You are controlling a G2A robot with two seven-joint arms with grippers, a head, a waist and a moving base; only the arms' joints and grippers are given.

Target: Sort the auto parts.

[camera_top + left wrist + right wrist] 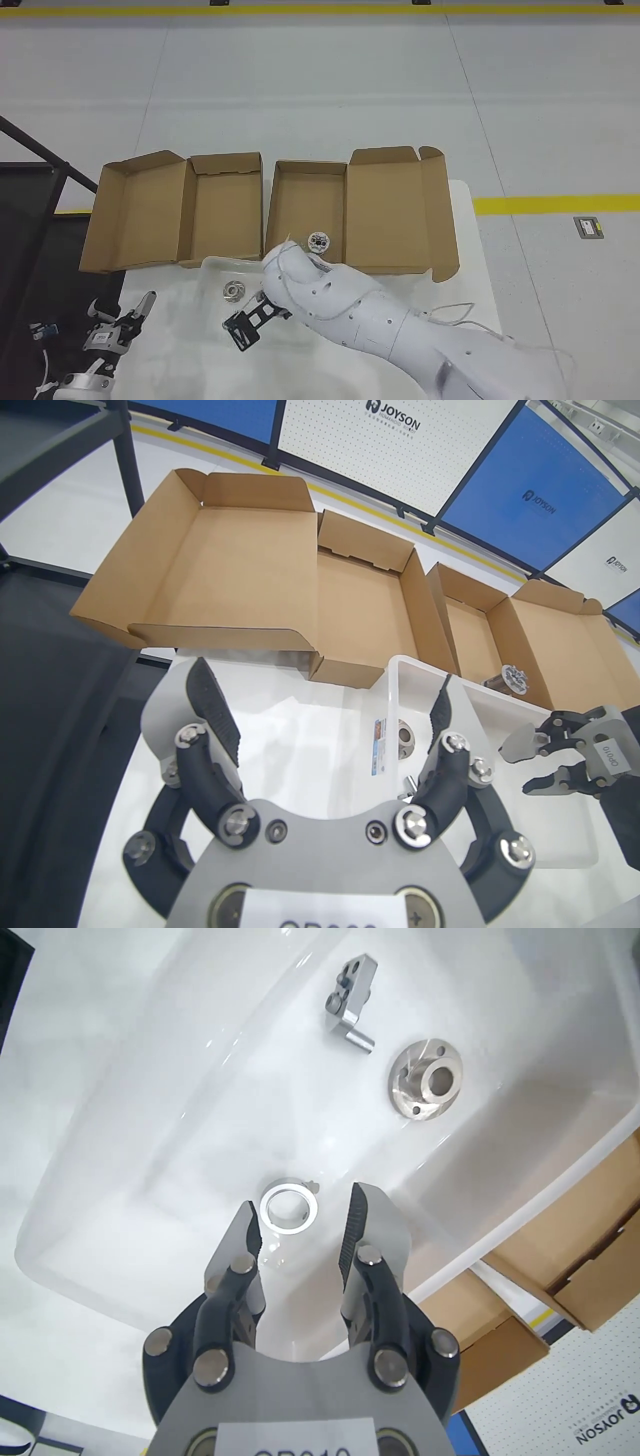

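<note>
One toothed part (318, 240) already lies in the right box (305, 195), at 12 o'clock from the tray (212, 263). A ring (289, 1208), flange (426, 1078) and bracket (350, 1010) are left in it. The right gripper (303, 1202) hangs open over the ring, and the left gripper (324, 675) is open at 8 o'clock.

floor (300, 90) pale grey | yellow lines (320, 9) | wall panels (350, 440) blue, white

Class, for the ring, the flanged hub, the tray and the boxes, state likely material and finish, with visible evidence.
Ring: probably aluminium, satin silver, soft sheen.
Flanged hub: metal, perhaps steel, bright, swirled machining marks.
Tray: seemingly glossy white plastic, sharp reflections.
Boxes: matte brown cardboard, folded flaps.
</note>
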